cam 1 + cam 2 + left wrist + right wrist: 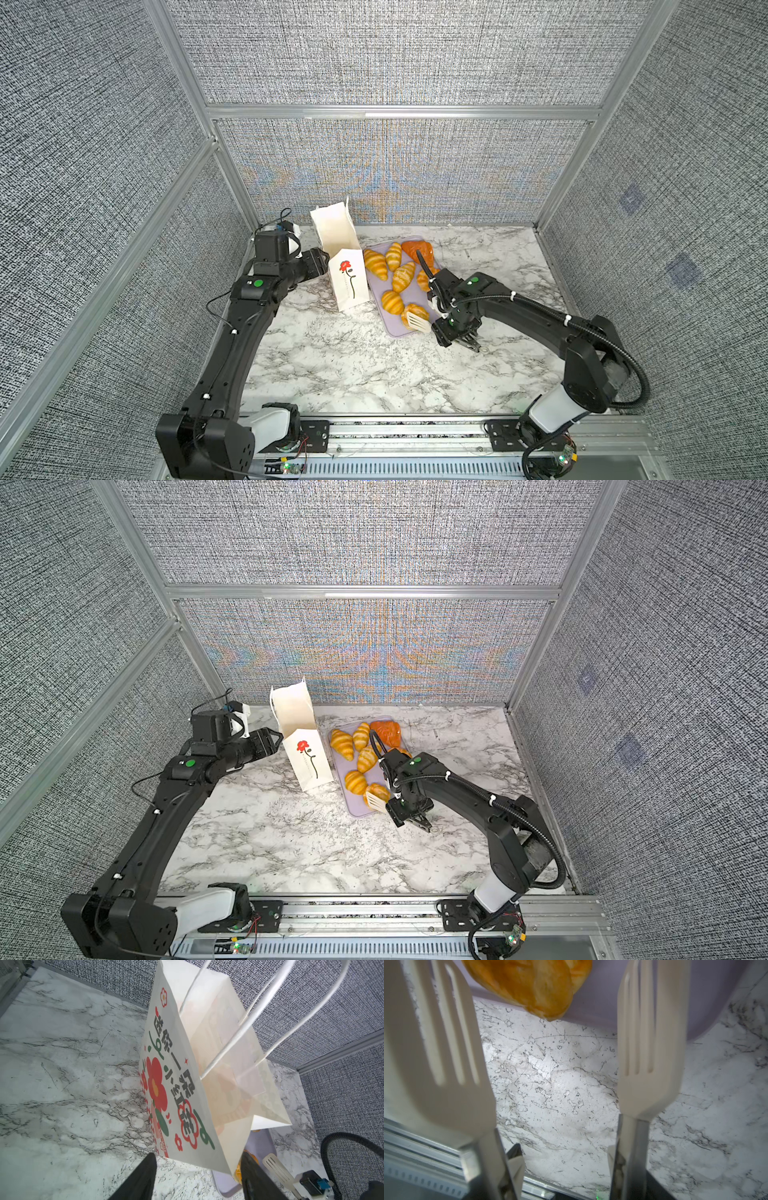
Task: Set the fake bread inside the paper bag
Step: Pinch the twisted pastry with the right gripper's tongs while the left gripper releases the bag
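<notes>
1. Step in hand, my read: the first pick. All the fake bread I can see lies on the lilac tray, just beside the paper bag. None shows inside the bag.
2. The right gripper clamps white slotted tongs. The blades stand wide apart with part of a pastry between them.
3. The nearest pastry sits at the tray's corner, between the blade tips and lined up with the gap. It is not squeezed yet.
4. The left gripper has its jaws wide and holds nothing. The bag's nearest edge sits in the gap; I can't tell if a finger touches it. The bag stands upright with its mouth open.
5. Next move, as I judge it: push the tongs further around that pastry, squeeze, lift, and carry it over the bag mouth. The bag looks light, so the left gripper should steady it.
</notes>
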Controlling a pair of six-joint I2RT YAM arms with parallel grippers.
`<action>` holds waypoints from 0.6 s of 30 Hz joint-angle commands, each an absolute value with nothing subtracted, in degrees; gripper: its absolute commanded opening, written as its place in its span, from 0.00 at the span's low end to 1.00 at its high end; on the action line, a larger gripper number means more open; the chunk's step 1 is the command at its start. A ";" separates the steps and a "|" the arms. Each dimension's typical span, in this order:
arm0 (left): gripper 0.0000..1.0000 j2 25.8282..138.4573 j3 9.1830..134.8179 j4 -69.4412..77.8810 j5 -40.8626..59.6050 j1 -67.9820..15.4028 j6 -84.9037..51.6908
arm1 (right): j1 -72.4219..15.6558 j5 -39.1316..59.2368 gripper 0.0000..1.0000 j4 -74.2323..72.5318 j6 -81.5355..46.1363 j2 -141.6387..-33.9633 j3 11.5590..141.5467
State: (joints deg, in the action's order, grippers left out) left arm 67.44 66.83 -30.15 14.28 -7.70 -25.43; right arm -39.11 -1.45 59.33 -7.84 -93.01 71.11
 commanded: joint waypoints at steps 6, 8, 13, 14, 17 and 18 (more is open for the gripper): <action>0.74 58.33 61.43 -28.74 9.53 -9.37 -23.20 | -40.26 -4.31 0.71 62.10 -6.86 -96.51 74.11; 0.75 56.28 60.38 -28.83 8.35 -10.36 -23.20 | -40.49 -4.31 0.71 62.53 -6.64 -97.62 74.99; 0.76 52.33 57.76 -29.00 5.19 -13.80 -23.53 | -40.97 -5.41 0.71 64.36 -6.43 -99.51 76.71; 0.76 52.06 57.29 -29.19 4.82 -14.53 -23.75 | -41.02 -5.32 0.72 64.63 -6.44 -99.66 77.00; 0.76 51.44 55.64 -29.14 4.39 -16.52 -25.24 | -41.05 -4.93 0.72 65.23 -6.35 -99.95 77.62; 0.76 51.18 55.18 -28.99 4.44 -17.14 -25.48 | -41.18 -4.77 0.72 65.67 -6.41 -100.06 78.01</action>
